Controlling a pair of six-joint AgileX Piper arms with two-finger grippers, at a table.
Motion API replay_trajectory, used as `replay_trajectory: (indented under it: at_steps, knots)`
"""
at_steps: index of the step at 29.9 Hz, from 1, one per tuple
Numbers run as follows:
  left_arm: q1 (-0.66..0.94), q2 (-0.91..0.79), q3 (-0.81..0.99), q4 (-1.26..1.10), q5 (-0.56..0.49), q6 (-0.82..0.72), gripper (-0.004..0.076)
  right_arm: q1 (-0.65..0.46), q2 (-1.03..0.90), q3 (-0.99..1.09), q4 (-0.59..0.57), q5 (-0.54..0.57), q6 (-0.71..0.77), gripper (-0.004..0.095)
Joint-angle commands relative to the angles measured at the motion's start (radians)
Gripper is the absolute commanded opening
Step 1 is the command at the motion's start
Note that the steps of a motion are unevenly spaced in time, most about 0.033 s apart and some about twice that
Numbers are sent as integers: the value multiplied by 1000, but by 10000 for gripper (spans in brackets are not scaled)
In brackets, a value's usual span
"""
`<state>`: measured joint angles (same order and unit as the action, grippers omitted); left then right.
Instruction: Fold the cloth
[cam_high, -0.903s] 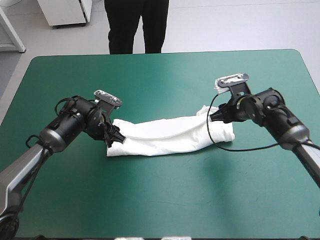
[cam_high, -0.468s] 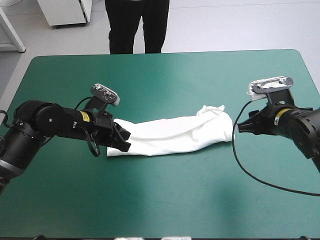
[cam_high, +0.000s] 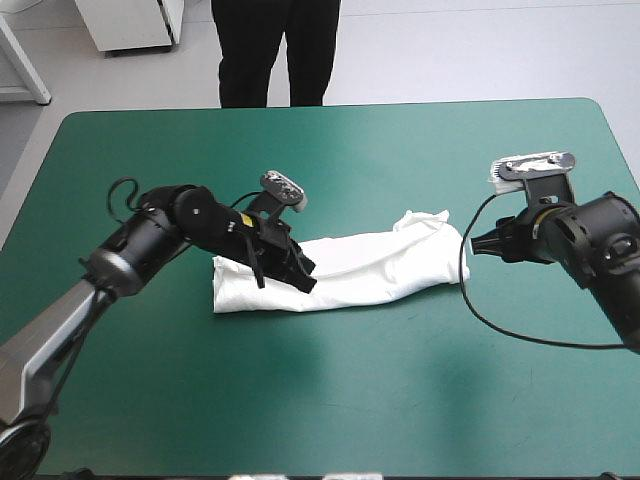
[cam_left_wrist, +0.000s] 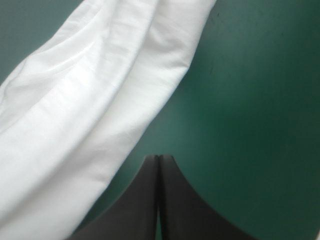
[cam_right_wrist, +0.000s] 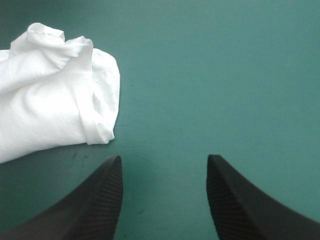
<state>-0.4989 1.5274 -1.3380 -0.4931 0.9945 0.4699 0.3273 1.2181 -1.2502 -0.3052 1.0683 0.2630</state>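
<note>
T-shirt (cam_high: 380, 262), white, short-sleeved, soft cloth: 1 item, folded into a long, narrow bundle and laid across the middle of the table, well apart from every edge. Its right end is bunched into rounded folds.

Table (cam_high: 350, 400), flat, with teal-green cover: 1 item, on which the bundle is borne.

Left gripper (cam_high: 306, 281), 2 broad black curved fingers: extended over the bundle's left part, its tips held well above the bundle. In the left wrist view the gripper (cam_left_wrist: 158, 159) is pressed together, both fingers met in 1 pointed arch with nothing held between them. The T-shirt (cam_left_wrist: 75, 110) is seen just beside the tips, with the cover ahead. Contact with the cloth is not made.

Right gripper (cam_high: 476, 245), 2 broad black curved fingers: placed just beside the bundle's right end. In the right wrist view the gripper (cam_right_wrist: 165, 162) is spread wide, with bare cover shown between the fingers. The T-shirt's bunched end (cam_right_wrist: 55, 100) is seen ahead and to 1 side, apart from both fingers.
</note>
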Motion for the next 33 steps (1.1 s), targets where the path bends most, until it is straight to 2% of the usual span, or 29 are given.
replay_trajectory:
  at_steps: [1, 5, 8, 16, 27, 33]
  knots:
    - [-44, 68, -85, 34, -59, -19, -10, -81, 50, -33, 95, -104, -19, 496]
    - [-60, 180, -179, 74, -53, -42, -10, -234, 120, -33, 333, -161, -145, 496]
    - [-60, 249, -239, 72, -51, -40, -10, -306, 153, -33, 452, -189, -220, 496]
    - [-60, 392, -315, 75, -18, -33, -10, -345, 231, -33, 629, -191, -366, 496]
    - [-60, 536, -316, 64, 25, -32, -10, -345, 246, -44, 696, -133, -435, 496]
    - [-60, 547, -316, 28, 31, -29, -10, -345, 246, -44, 723, -86, -453, 502]
